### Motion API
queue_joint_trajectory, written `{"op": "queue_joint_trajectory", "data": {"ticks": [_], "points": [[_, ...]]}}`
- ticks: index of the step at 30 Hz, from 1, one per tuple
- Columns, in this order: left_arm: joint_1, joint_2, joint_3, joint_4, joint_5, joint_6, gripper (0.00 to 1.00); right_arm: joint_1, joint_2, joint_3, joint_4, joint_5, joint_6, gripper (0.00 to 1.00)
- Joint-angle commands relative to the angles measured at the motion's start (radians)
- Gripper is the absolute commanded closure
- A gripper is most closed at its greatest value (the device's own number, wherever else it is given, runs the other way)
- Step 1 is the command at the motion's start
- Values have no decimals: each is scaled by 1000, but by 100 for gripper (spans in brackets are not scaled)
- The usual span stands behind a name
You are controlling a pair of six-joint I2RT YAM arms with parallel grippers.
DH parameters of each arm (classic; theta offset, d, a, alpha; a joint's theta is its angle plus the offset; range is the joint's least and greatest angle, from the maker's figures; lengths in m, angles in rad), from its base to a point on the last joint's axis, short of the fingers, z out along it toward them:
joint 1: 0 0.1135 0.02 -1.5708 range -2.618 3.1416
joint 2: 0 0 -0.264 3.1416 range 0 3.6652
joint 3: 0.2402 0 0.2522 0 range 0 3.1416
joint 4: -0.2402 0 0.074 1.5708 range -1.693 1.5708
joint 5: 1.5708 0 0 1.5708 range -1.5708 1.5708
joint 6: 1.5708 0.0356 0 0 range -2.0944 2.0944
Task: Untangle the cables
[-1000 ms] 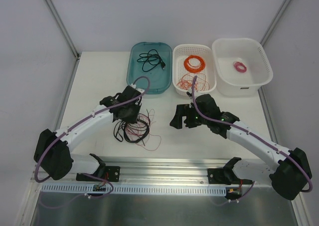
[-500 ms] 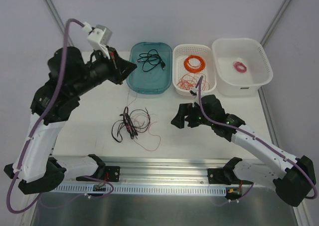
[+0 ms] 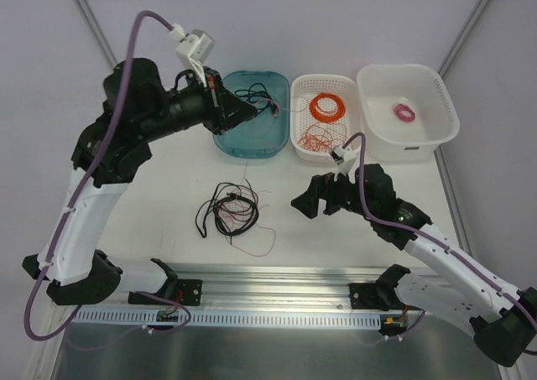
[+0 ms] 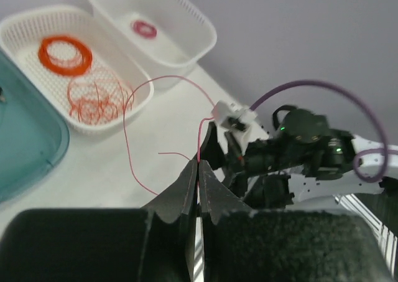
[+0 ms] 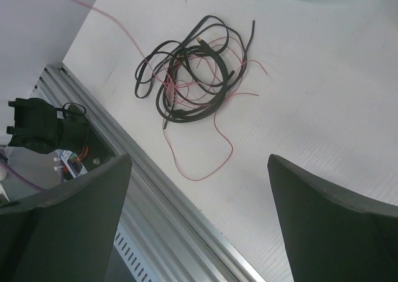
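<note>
Now | left hand (image 4: 199, 169) held high over teal tray, pinching thin pinkish-red wire (image 4: 127, 129) | messy clump of black cord and thin red wires (image 3: 229, 213) on white counter (image 3: 159, 197), near centre | right hand (image 3: 312, 200) spread, just right of clump | advise: draw wire out slowly, pin clump down

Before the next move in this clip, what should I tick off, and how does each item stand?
1. Left gripper shut on the pinkish-red wire: ok.
2. That wire free of the clump: not ok. A pink strand runs from the clump up out of the right wrist view.
3. Right gripper open and above the table, apart from the clump: ok.
4. Black cord separated from the thin strands: not ok. They lie looped together.
5. Lifted wire clear of the right arm: cannot tell. They overlap in the left wrist view.
</note>
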Motion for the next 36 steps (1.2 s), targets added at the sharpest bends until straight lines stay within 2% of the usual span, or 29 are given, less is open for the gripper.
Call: {"op": "queue_joint_trajectory", "data": {"ticks": [1, 6, 9, 14, 19, 25, 30, 33, 36], "points": [[-20, 4, -124, 23, -28, -45, 100, 9, -45, 19, 61, -43, -41, 4], [-60, 22, -343, 114, -70, -96, 100, 10, -102, 8, 15, 12, -78, 4], [-94, 68, -393, 151, -82, -129, 100, 12, -119, -4, 17, -20, -64, 4], [-148, 116, -416, 198, -136, -189, 100, 16, -150, -78, 159, -32, 11, 6], [-174, 122, -424, 238, -203, -283, 100, 36, -133, -81, 279, 13, 34, 8], [-218, 129, -408, 269, -252, -370, 100, 56, -26, -32, 373, 30, 19, 11], [-238, 122, -411, 292, -262, -425, 100, 71, 45, -15, 399, 106, -35, 15], [-249, 114, -421, 298, -265, -451, 100, 73, 70, -10, 406, 145, -56, 19], [-251, 100, -434, 310, -269, -474, 100, 73, 86, -20, 425, 167, -58, 29]]}}
